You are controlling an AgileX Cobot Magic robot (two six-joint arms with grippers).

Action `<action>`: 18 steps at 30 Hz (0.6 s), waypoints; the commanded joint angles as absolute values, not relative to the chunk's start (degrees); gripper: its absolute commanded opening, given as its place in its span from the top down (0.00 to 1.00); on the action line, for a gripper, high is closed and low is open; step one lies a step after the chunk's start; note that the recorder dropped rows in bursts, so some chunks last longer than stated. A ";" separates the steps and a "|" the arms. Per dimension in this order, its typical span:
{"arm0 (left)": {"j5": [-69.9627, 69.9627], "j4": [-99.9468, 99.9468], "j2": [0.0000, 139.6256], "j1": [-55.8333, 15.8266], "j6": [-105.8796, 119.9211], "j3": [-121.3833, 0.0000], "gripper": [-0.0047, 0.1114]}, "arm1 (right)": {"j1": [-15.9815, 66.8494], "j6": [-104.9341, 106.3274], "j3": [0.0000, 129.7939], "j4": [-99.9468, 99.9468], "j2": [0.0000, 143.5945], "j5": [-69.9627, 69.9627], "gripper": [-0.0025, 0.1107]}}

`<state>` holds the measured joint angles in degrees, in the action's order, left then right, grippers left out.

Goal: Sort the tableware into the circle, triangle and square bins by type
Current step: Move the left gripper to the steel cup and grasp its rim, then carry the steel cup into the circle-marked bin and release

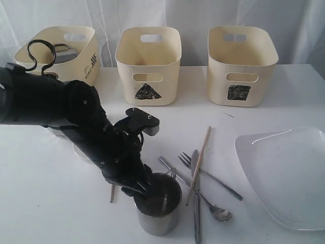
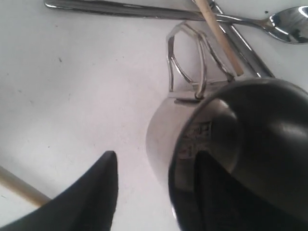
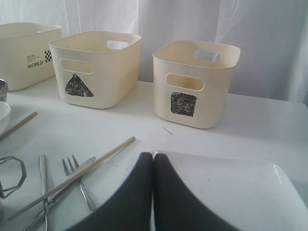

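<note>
The left gripper (image 1: 147, 187) (image 2: 156, 156) is holding its jaws wide across the rim of the upright steel handled mug (image 1: 158, 208) (image 2: 250, 120). 1 black finger (image 2: 219, 192) is dipping inside the cup. The other finger (image 2: 96, 192) is standing outside it, apart from the wall, with the bare white table (image 1: 40, 203) showing between them. Nothing is being gripped. The mug's wire handle (image 2: 185, 53) is pointing away from the jaws.

Just beyond that handle, a long steel spoon (image 1: 216, 211) (image 2: 288, 24), a steel knife (image 1: 196, 198) and a steel fork (image 1: 208, 175) (image 3: 79, 185) are lying in a loose heap. A pale wooden chopstick (image 1: 199, 162) (image 2: 219, 33) (image 3: 72, 180) is resting across them. A 2nd wooden chopstick (image 1: 112, 193) (image 2: 19, 187) is lying on the far side of the outer finger from the mug.

The right gripper (image 3: 153, 156) is keeping its jaws pressed together with nothing between them. It is hovering over the near edge of the large white squarish plate (image 1: 289, 173) (image 3: 231, 192).

Well ahead of those closed tips, the cream plastic tub marked with a black square (image 1: 241, 63) (image 3: 195, 82) is standing beside the matching tub marked with a black triangle (image 1: 148, 66) (image 3: 96, 67). Further off to the side, a 3rd cream tub printed with lettering (image 1: 76, 51) (image 3: 29, 53) is holding another steel mug (image 1: 63, 53); its shape mark is not showing.
</note>
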<state>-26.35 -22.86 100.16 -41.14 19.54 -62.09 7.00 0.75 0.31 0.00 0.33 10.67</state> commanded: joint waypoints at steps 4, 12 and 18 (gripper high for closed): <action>-28.39 -18.49 98.39 -41.29 19.60 -62.77 0.95 | 6.83 0.56 0.00 -0.37 0.00 10.18 0.98; -32.15 -7.60 86.24 -41.29 12.22 -69.32 0.96 | 6.83 -1.27 0.00 -0.37 0.00 10.18 0.98; -28.88 21.38 79.89 -34.72 -5.83 -77.28 0.96 | 6.83 -1.27 0.00 -0.37 0.00 10.18 0.98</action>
